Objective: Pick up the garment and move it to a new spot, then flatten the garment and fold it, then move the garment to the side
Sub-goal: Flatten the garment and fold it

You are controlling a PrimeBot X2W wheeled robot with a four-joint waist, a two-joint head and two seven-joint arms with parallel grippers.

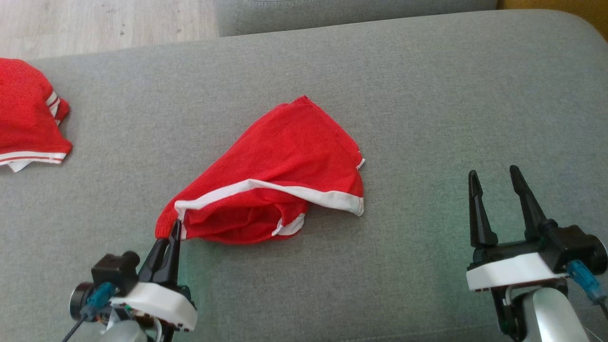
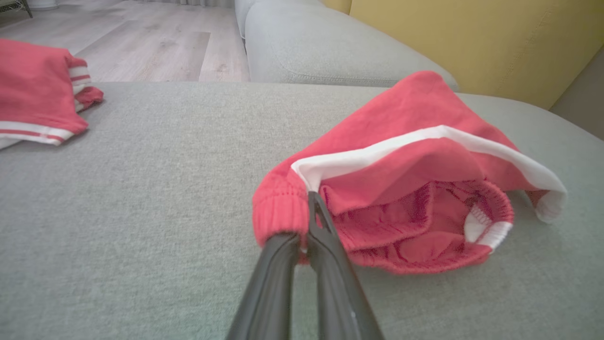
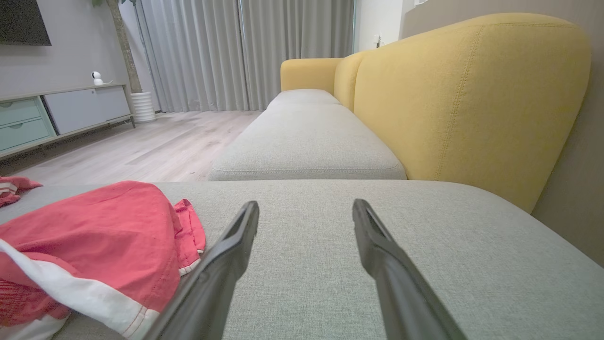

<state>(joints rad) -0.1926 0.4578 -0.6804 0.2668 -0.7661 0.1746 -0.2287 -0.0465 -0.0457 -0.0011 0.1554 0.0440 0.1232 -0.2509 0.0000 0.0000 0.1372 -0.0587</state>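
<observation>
Garment [image 1: 280, 171], red with white bands along its edges, lies bunched in a loose heap near the middle of the grey cushion [image 1: 451, 85]. Its open end is turned toward the robot, so the gathered inside shows in the left wrist view. One corner, at the ribbed hem where a white band ends, is pinched between the fingers of the left gripper [image 1: 175, 232], whose jaws are clenched on the cloth on the cushion's near left side. The right gripper [image 1: 495, 174] stands well apart from the garment on the near right side, jaws spread wide and grasping nothing, over bare upholstery. A second red piece [image 1: 28, 118] with white stripes lies near the cushion's far left corner, apart from the garment. Beyond the far edge are a pale wood floor [image 1: 104, 23] and another grey seat [image 1: 356, 14]. A yellow backrest [image 3: 462, 94] rises along the right edge.
</observation>
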